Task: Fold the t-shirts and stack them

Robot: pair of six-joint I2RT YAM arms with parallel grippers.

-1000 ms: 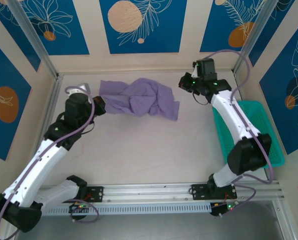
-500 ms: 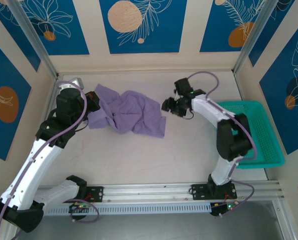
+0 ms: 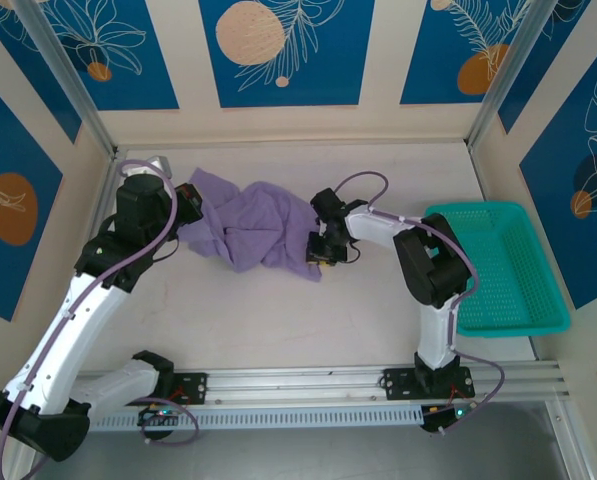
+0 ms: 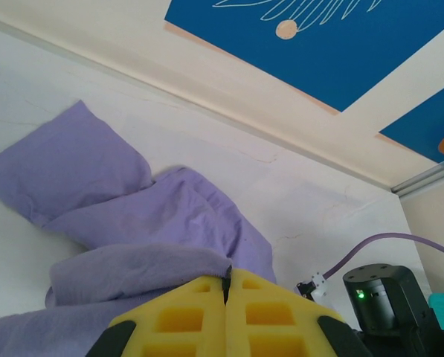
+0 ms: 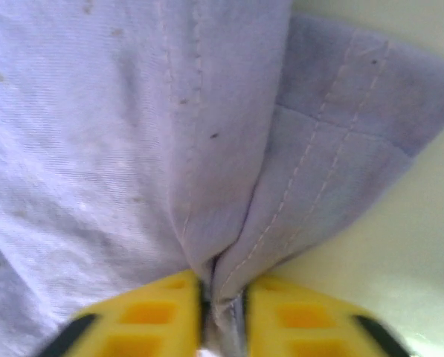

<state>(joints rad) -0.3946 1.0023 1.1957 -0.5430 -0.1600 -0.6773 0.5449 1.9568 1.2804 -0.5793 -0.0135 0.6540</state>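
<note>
The right gripper (image 5: 220, 309) pinches a stitched fold of the lavender t-shirt (image 5: 117, 126) between its yellow fingers (image 5: 151, 312)

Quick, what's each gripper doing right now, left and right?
Left gripper: closed, pinching a fold of the purple t-shirt.
Right gripper: closed on a stitched edge of the same t-shirt.

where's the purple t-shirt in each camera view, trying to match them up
top external: t-shirt crumpled centre-left, on the far half of the table.
left wrist: t-shirt lies across the lower left, reaching the left gripper.
right wrist: t-shirt covers left and top, its hem pinched in the right gripper.
shared landmark: the white table beside the cloth.
</note>
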